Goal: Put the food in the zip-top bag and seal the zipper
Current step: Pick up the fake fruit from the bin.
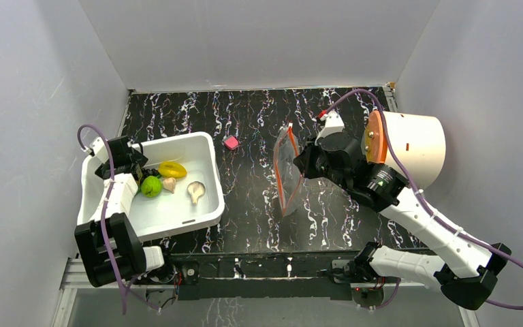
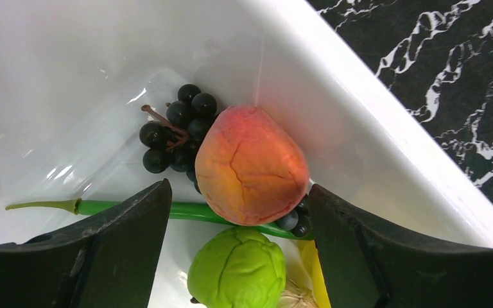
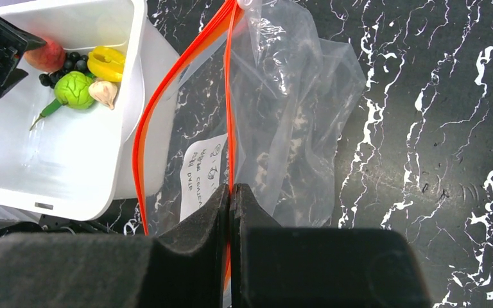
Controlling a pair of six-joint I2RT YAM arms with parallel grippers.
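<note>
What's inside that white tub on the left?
Toy foods: peach, dark grapes, green ball, long green pod, yellow piece, garlic, mushroom. The peach covers part of the pod and grapes.

The left arm (image 1: 119, 194) and the right arm (image 1: 436, 221) are made of smooth white plastic shells, joined by black, boxy joint housings. A thin purple cable (image 1: 79, 138) follows the left arm. A second purple cable (image 1: 361, 90) follows the right arm and ends in a small red plug (image 1: 323, 113). One black housing on the right arm bears a small green mark (image 1: 382, 175). The left fingers (image 2: 115, 250) are matt black and wedge-shaped. The right fingers (image 3: 192, 224) are black with a smooth, matt surface.
</note>
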